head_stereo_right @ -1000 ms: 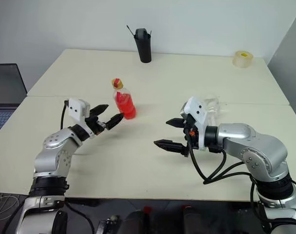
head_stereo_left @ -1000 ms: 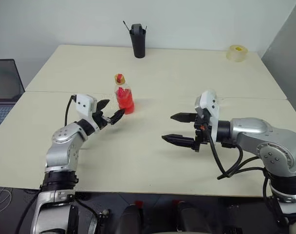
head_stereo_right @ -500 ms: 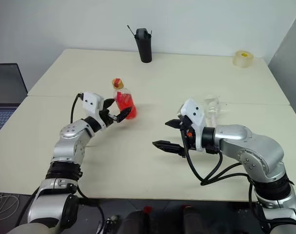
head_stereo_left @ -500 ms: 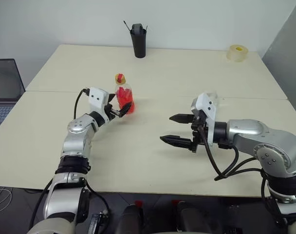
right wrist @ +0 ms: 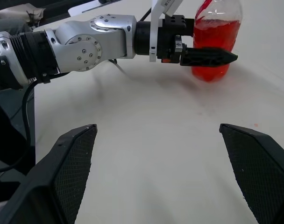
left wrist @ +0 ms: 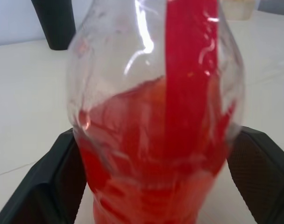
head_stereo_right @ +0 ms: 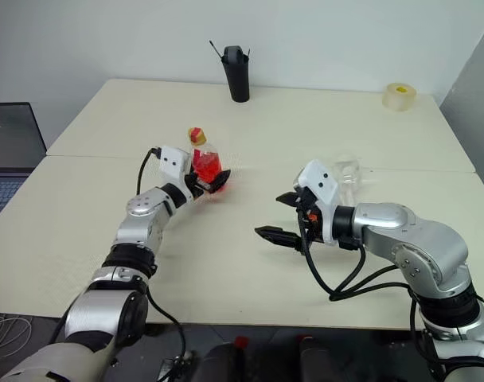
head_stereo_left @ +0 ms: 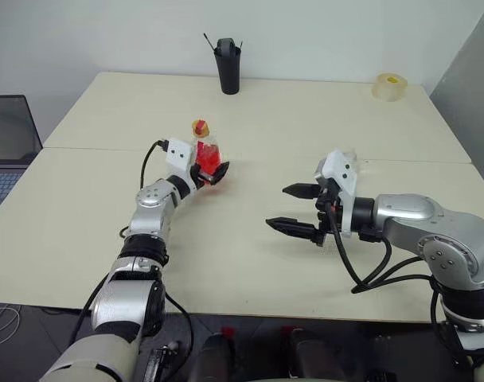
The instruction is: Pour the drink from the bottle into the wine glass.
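The left gripper is straddling the bottle, its 2 fingers flanking the body without visibly pressing it. The right gripper is hovering wide open, well apart, over the cream table, with the wine glass just behind it. The bottle is standing upright, red drink filling its lower half. A black holder and tape roll are sitting near the white wall.

Left gripper is at the bottle, fingers either side of its lower body (contact not clear). Bottle upright on the table, red drink inside. Right gripper wide open, well apart. Black holder at the far edge.
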Motion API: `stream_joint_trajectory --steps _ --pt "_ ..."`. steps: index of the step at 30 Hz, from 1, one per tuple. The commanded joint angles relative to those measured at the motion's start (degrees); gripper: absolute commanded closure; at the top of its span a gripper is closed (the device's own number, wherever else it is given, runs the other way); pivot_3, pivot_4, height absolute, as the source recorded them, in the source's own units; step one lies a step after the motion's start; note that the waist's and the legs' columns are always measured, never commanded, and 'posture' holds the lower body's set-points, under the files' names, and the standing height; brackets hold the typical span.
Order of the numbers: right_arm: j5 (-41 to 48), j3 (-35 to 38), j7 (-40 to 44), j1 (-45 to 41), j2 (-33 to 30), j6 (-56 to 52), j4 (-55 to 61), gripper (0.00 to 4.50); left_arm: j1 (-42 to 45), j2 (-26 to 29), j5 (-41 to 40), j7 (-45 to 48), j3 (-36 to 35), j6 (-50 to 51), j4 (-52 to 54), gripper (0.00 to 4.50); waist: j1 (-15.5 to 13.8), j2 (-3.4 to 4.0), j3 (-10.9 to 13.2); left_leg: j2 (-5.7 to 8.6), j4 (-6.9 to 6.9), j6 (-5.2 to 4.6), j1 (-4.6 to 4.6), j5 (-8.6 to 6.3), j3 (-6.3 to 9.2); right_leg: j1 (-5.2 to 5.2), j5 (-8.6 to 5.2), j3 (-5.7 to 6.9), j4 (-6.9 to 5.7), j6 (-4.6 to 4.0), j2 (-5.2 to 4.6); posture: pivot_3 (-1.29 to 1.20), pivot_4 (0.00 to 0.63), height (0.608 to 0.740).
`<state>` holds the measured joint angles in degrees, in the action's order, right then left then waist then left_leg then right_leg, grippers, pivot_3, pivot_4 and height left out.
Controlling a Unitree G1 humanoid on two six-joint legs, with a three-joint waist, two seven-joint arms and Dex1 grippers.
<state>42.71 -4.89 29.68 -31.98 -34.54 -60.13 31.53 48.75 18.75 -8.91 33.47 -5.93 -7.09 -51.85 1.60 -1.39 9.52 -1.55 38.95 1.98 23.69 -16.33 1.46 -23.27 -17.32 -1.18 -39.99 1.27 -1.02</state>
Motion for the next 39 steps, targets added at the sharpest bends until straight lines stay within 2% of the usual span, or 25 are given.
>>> stream_joint_trajectory --steps 1,3,5,9,11,15,18,21,31,39 --pt "-3.20 2.26 -3.29 -1.14 1.58 2.87 -0.60 0.00 2.97 -0.76 -0.20 -1.00 -1.40 -4.14 -3.64 1.24 0.02 0.00 0.00 0.01 0.00 0.00 0.01 0.00 0.01 0.00 0.00 0.03 0.00 0.00 0.00 0.00 0.150 0.740" --pt "-4.96 1.64 -4.07 -0.93 2.47 3.87 -1.50 0.00 3.63 -1.11 -0.02 -1.10 -1.57 -5.25 -5.86 1.80 0.02 0.00 0.00 0.01 0.00 0.01 0.03 0.01 0.02 0.00 0.00 0.06 0.00 0.00 -0.01 0.00 0.150 0.740" --pt "-6.18 1.31 -4.74 -0.75 3.29 4.49 -2.11 0.00 4.05 -1.28 -0.05 -0.98 -1.89 -5.91 -7.27 2.13 0.02 0.00 0.00 0.02 0.00 0.02 0.03 0.01 0.04 0.00 0.00 0.08 0.00 0.00 -0.01 0.00 0.150 0.740" --pt "-6.78 1.87 -4.72 -0.18 3.98 4.60 -1.77 0.00 3.57 -1.21 -0.73 1.91 -1.95 -6.75 -7.03 2.30 0.02 0.00 0.00 0.02 0.00 0.03 0.04 0.03 0.05 0.00 0.00 0.11 0.00 0.00 -0.01 0.00 0.150 0.740" --pt "-5.28 3.74 -3.80 0.25 2.58 3.77 0.27 0.00 1.64 -1.05 -3.39 8.72 -1.51 -3.85 -1.17 2.31 0.06 0.00 0.00 0.02 0.00 0.03 0.06 0.03 0.07 0.00 0.00 0.12 0.01 0.00 -0.01 0.00 0.150 0.740" --pt "-0.39 8.84 -4.17 -1.90 1.50 1.01 3.66 0.00 -8.17 1.59 -7.55 22.91 4.23 6.41 21.08 2.32 0.32 0.03 0.02 -0.02 -0.04 0.22 0.12 0.13 0.04 -0.05 0.00 0.09 0.03 -0.01 -0.02 0.00 0.150 0.740" --pt "1.42 8.77 -6.88 -4.59 3.40 -1.12 5.05 0.00 -13.91 2.97 -9.25 25.36 6.99 13.26 34.10 2.33 0.35 0.03 0.01 -0.11 -0.02 0.25 0.09 0.15 0.08 -0.05 0.00 0.08 -0.01 -0.02 -0.02 0.00 0.150 0.740" --pt "2.82 8.05 -9.80 -6.83 7.11 -2.53 5.57 0.00 -16.84 3.40 -8.64 26.00 9.46 16.08 40.93 2.33 0.26 0.08 -0.02 -0.12 -0.01 0.10 0.04 0.07 0.14 -0.04 0.00 0.07 -0.10 -0.04 -0.03 0.00 0.150 0.740" --pt "8.22 9.22 -15.32 -6.59 13.32 -6.55 5.11 0.00 -16.20 0.07 -8.28 26.28 10.63 11.83 40.88 2.33 0.11 0.08 -0.02 -0.03 0.00 0.07 0.09 0.06 0.11 -0.02 0.00 0.09 -0.01 -0.03 -0.02 0.00 0.150 0.740" --pt "5.67 6.37 -16.82 -5.97 14.52 -5.53 3.70 0.00 -17.01 -0.88 -8.88 26.89 11.03 11.43 41.61 2.42 0.18 0.08 -0.02 -0.03 -0.01 0.07 0.08 0.06 0.11 -0.02 0.00 0.10 -0.02 -0.03 -0.01 0.00 0.150 0.740"
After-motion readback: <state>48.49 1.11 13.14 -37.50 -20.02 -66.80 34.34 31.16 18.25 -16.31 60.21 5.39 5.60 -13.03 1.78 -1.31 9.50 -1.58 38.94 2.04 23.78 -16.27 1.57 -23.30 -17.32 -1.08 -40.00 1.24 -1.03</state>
